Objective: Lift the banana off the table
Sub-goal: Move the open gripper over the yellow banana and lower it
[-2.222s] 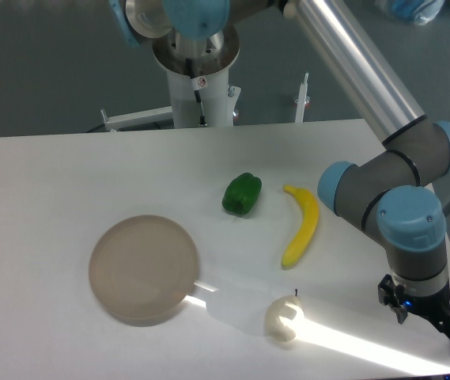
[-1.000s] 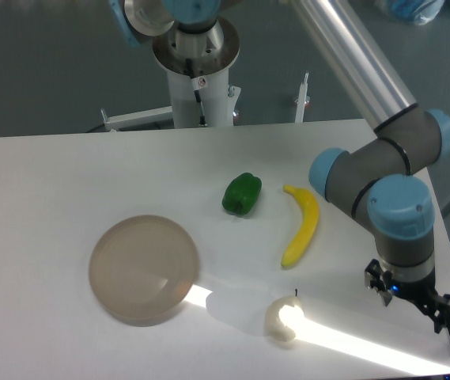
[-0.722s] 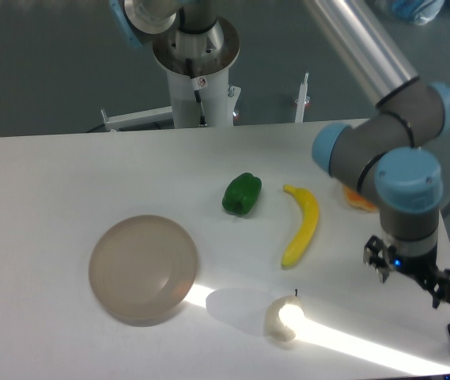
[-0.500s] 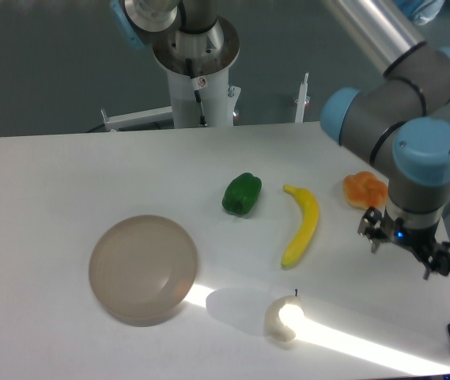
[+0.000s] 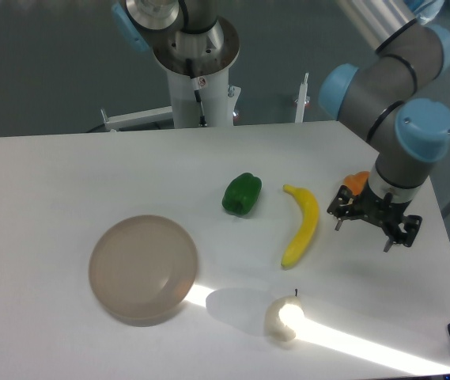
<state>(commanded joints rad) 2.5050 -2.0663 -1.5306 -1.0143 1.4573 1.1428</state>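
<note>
Banana (image 5: 302, 225) lies flat on the white surface (image 5: 66, 182), one only, right of centre, its dark stem tip pointing up and back, its lower end toward me. I count one green pepper (image 5: 242, 194) just to its left, apart from it. One round tan plate (image 5: 143, 268) sits well off to the left, nearer the front. One pale, apple-like fruit (image 5: 284, 318) with a small stem sits in front of the banana, caught in a bright streak of light. One orange fruit (image 5: 357, 183) peeks out behind my arm on the right, mostly hidden. My pincer (image 5: 363, 234) hangs just to the right of the banana, not touching it, its two fingers spread apart with nothing between them. I see the arm's grey and blue wrist directly above it.
</note>
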